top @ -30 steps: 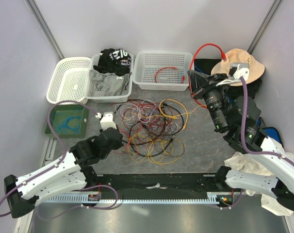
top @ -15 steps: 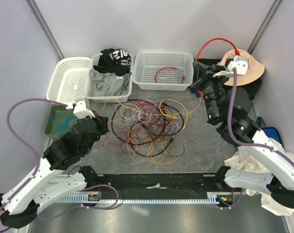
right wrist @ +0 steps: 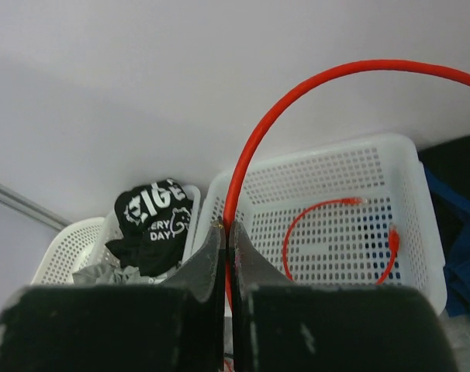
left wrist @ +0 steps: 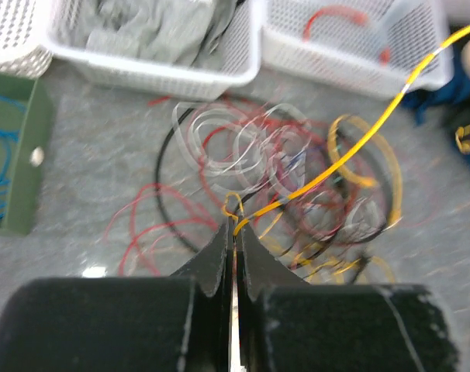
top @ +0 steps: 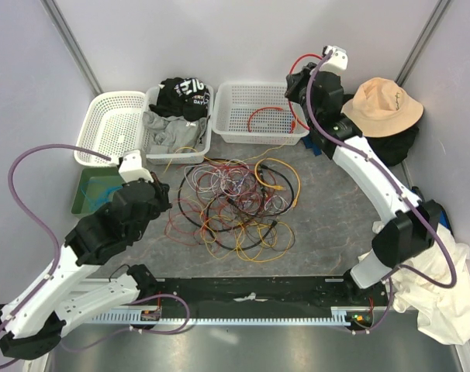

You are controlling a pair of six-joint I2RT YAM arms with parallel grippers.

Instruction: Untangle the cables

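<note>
Seemingly, the left pincer pinches a yellow cable above bare table.

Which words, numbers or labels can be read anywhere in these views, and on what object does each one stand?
"ERY DAY": white print on the black garment in the middle white basket; the beginning is folded away.
Larger white letters above it, perhaps "EIGE": too creased to read with certainty.
Yellow cable, red cable, hat: no print visible.
</note>
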